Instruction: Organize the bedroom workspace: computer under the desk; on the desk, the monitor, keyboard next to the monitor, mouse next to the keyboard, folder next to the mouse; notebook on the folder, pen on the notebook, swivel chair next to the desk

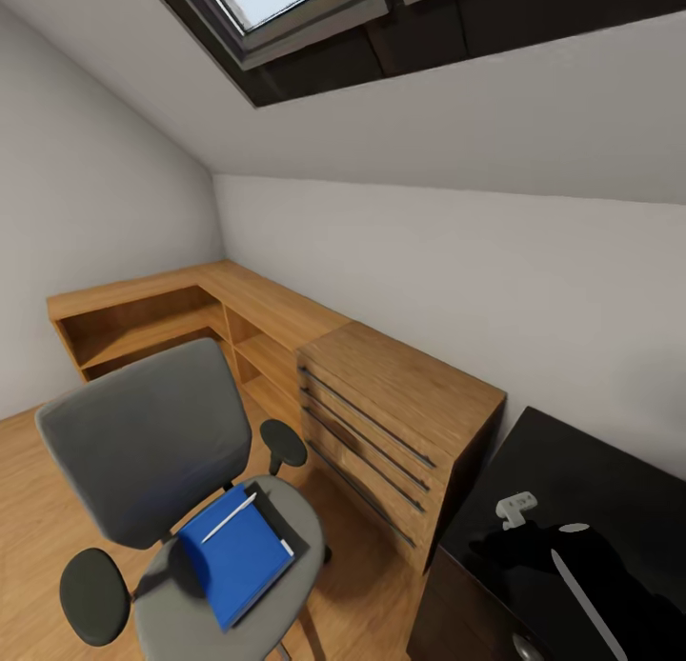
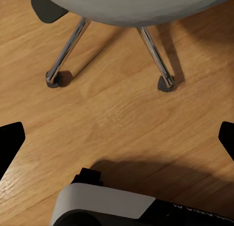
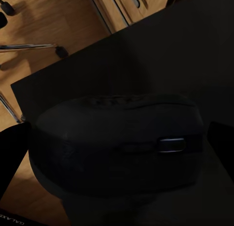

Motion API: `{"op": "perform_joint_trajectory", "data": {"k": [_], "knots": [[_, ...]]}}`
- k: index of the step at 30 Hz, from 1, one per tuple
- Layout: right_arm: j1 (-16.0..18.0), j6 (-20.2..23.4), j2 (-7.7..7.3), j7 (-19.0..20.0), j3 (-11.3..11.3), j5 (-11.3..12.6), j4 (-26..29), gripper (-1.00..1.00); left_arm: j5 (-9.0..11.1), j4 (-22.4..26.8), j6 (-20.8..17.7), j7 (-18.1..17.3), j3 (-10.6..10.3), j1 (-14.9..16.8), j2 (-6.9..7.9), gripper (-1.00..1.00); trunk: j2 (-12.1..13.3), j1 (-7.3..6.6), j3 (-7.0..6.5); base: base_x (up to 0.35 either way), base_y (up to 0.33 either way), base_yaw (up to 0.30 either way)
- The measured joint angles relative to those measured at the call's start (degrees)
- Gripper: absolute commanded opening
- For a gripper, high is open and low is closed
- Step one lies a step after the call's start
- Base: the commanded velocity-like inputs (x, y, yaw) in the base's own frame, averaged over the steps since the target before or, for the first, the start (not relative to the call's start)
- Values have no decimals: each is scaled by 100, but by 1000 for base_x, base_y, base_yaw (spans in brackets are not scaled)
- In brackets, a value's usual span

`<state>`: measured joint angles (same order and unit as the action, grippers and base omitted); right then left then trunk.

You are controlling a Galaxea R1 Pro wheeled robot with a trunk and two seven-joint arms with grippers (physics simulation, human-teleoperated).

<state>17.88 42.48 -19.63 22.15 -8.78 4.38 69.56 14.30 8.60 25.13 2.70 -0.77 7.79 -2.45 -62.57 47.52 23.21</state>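
**Right hand holding the mouse above the worktop; chair load untouched**

Landmark for all positions: the grey upholstered swivel chair with black armrests [image 1: 152, 442].

Head view. On the chair's seat lies the flat bright blue rectangular folder [image 1: 236, 552]. The thin greyish notebook [image 1: 276, 518] sits on the folder's far side, mostly tucked beneath it as far as I can tell. The short pale pen [image 1: 229, 517] lies diagonally across the folder's top. To the right of the chair stands a wooden drawer unit with dark slat handles [image 1: 391, 423], and low wooden shelving [image 1: 162, 318] runs along the grey walls behind the chair. Further right of the chair, beyond the drawer unit, is the glossy black worktop [image 1: 591, 470]. My right hand [image 1: 548, 547] reads as a dark shape over that worktop; detail there is lost against the black surface.

Right wrist view. The small black oval mouse [image 3: 117, 143] is held between my finger tips above the black worktop, sticking out past its edge. The fingers stand at either side of it.

Left wrist view. My left hand [image 2: 117, 138] is spread wide, holding nothing, hanging over the light wooden floor [image 2: 117, 104] just short of the chair's chrome legs and castors [image 2: 165, 82].
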Motion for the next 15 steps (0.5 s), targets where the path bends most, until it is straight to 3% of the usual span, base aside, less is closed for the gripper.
{"op": "perform_joint_trajectory", "data": {"k": [10, 15], "knots": [[0, 0, 0, 0, -3, 0, 0, -100, 0, -1, 0, -1, 1, 0, 0, 100, -401, 220, 180, 0, 0, 0], [0, 0, 0, 0, -1, 0, 0, -100, 0, 2, 0, -3, 0, 0, 2, 100, -403, 220, 180, 0, 0, 0]]}}
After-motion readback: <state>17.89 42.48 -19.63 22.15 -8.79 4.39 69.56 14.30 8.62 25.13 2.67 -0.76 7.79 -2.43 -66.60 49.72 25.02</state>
